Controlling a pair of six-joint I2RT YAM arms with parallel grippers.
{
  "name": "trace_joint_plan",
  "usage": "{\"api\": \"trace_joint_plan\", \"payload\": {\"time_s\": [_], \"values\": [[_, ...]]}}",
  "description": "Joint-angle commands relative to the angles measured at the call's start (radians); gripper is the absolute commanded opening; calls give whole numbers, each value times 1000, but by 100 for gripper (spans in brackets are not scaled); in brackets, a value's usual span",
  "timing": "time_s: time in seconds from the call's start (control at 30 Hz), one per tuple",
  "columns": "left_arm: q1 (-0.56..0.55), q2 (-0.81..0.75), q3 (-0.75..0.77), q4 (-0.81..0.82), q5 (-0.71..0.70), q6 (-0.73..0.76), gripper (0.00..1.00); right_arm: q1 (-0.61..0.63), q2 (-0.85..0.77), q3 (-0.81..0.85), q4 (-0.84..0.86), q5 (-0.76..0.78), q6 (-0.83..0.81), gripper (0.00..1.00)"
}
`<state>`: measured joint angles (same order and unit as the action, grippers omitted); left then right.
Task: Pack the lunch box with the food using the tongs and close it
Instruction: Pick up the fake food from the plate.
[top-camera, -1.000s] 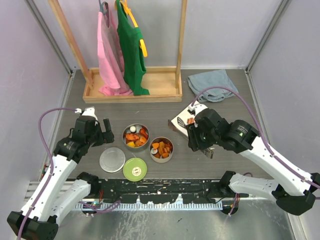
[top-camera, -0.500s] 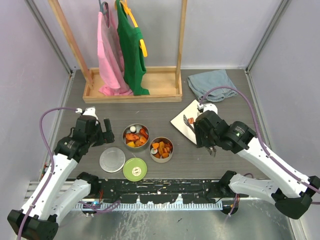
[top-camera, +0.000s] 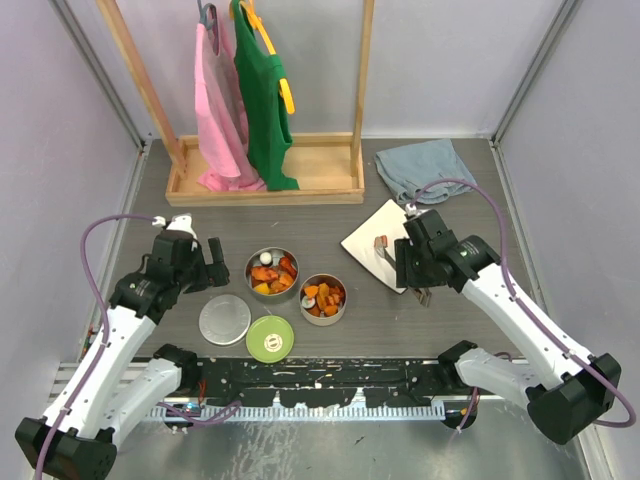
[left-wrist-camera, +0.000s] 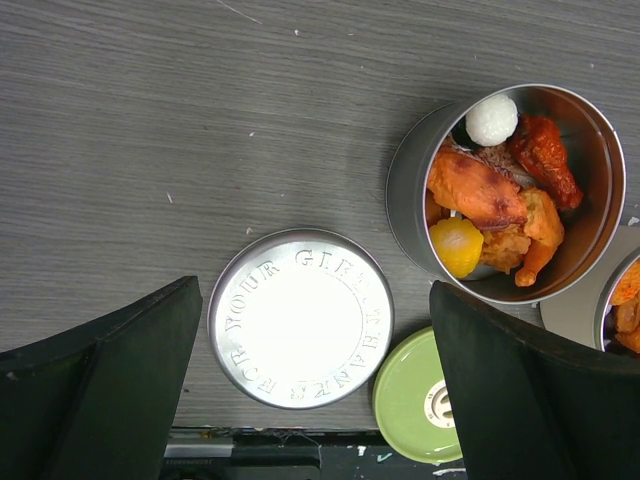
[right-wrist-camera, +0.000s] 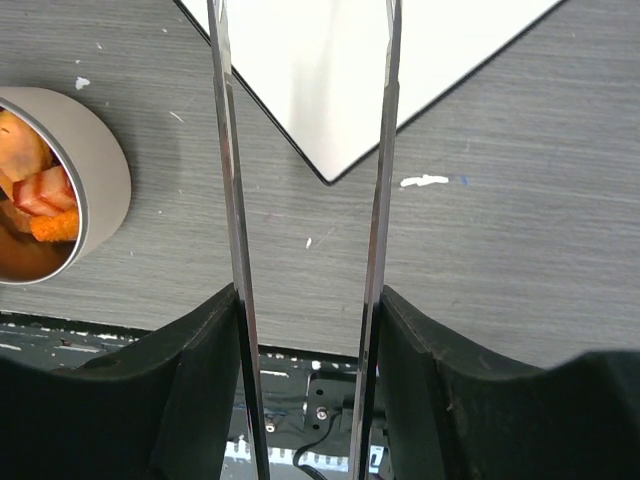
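Right wrist view showed you your right gripper (right-wrist-camera: 308, 325) clamped on the tongs (right-wrist-camera: 232, 200), their arms apart over a corner of the plate (right-wrist-camera: 320, 70).

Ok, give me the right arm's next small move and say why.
Probably bring the tongs tips over the piece on the plate and squeeze. The right gripper holds the tongs spread and pointing toward the plate, where what looks like one brown-red piece lies unpacked.
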<state>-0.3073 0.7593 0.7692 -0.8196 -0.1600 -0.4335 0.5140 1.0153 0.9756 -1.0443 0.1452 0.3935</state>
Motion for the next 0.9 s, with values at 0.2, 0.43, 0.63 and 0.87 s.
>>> {"api": "trace_joint_plan", "payload": {"time_s": [0.2,0.43,0.63,0.87], "values": [[3,6,15,27,2,4,98,-5,119,40,118,6,-43,55],[3,11,13,27,-1,2,98,-5,216,99,124,35,-58,50],[4,11,15,23,-6,2,98,-5,284,115,115,57,-75,48],[3,5,15,23,-12,1,98,-5,302,118,143,43,-83,48]]}}
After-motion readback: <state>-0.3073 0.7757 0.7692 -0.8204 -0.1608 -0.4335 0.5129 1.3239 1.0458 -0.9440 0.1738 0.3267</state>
